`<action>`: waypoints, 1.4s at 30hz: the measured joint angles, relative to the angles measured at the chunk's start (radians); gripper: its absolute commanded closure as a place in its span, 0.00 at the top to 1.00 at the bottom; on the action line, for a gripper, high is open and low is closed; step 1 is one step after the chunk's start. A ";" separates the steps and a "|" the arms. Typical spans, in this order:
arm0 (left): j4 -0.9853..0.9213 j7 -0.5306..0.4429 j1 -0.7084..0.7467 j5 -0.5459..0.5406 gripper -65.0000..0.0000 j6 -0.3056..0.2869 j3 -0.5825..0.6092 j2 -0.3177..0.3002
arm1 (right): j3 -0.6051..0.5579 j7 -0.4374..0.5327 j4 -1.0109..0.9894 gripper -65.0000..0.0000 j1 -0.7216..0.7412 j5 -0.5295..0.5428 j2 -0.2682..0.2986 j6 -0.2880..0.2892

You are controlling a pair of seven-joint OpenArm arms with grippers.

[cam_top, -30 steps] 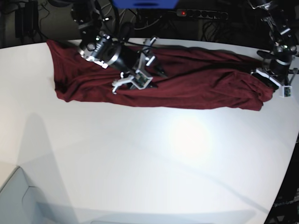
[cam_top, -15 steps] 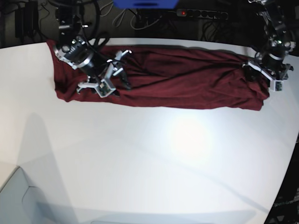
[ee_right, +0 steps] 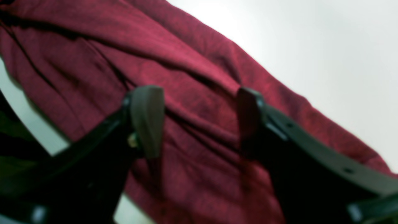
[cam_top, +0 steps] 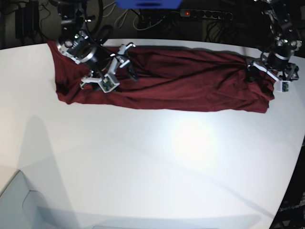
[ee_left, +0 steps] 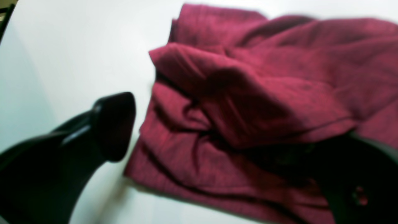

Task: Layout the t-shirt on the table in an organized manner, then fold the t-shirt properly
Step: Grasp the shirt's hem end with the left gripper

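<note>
**Both grippers spread wide over a long band of maroon cloth**

At the left of the base view, the right gripper (cam_top: 110, 75) hangs over the left part of the t-shirt (cam_top: 186, 83), its jaws parted wide and empty. Its wrist camera shows the two dark fingers (ee_right: 147, 119) standing well apart, with folds of the shirt running beneath and between them and nothing pinched.

The shirt lies as a long, rumpled strip across the far side of the table (cam_top: 152, 162), stretching from near the table's left rear edge to near its right edge. The near half of the table carries only a bright glare.

At the right, the left gripper (cam_top: 271, 78) sits at the shirt's right end, also spread wide. In its wrist view one finger (ee_left: 113, 124) is over bare table just beside the bunched cloth edge, and the other is over the cloth at the lower right; neither holds fabric.
</note>
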 measured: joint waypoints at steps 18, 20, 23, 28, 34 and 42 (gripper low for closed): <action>-0.105 -0.011 -0.074 -0.047 1.00 0.000 -0.031 -0.005 | 0.008 0.002 -0.127 0.63 0.018 0.000 -0.008 0.000; -0.154 -0.008 -0.080 -0.040 1.00 0.003 -0.031 -0.005 | 0.008 0.002 -0.127 0.63 0.018 0.000 -0.008 0.000; -0.206 -0.031 -0.109 -0.051 1.00 0.003 -0.031 -0.007 | 0.008 0.002 -0.127 0.63 0.017 0.000 -0.008 0.000; -0.265 -0.075 -0.139 -0.064 1.00 0.001 -0.026 -0.009 | 0.008 0.001 -0.127 0.63 0.018 0.000 -0.008 0.000; -0.337 -0.116 -0.172 -0.079 1.00 -0.003 -0.027 -0.023 | 0.008 0.002 -0.127 0.63 0.016 0.000 -0.008 0.000; -0.406 -0.148 -0.213 -0.097 0.40 0.007 -0.012 -0.031 | 0.008 0.001 -0.127 0.63 0.018 0.000 -0.008 0.000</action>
